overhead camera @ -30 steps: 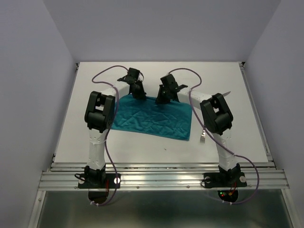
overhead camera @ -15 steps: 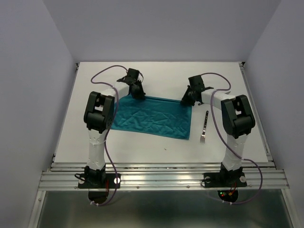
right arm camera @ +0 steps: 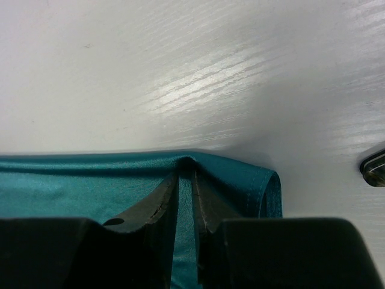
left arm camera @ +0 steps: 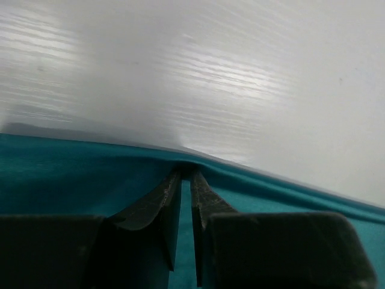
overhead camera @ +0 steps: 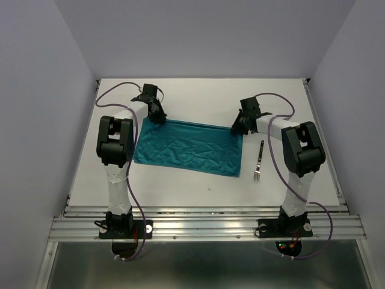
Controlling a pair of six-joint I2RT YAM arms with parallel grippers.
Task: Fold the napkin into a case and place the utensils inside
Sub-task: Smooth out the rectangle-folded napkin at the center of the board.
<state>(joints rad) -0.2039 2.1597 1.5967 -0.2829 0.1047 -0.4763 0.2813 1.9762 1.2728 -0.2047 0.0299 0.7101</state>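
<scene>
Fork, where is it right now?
In the top view the fork lies on the right of the table, just right of the napkin, not touching it.

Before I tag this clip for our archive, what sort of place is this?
Likely a robot lab test cell: a white table boxed in by plain pale walls, the left arm and right arm bolted to a metal rail, with a teal napkin and a fork laid out.

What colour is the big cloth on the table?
Plain teal blue-green, with no pattern. The napkin shows best in the top external view.
</scene>
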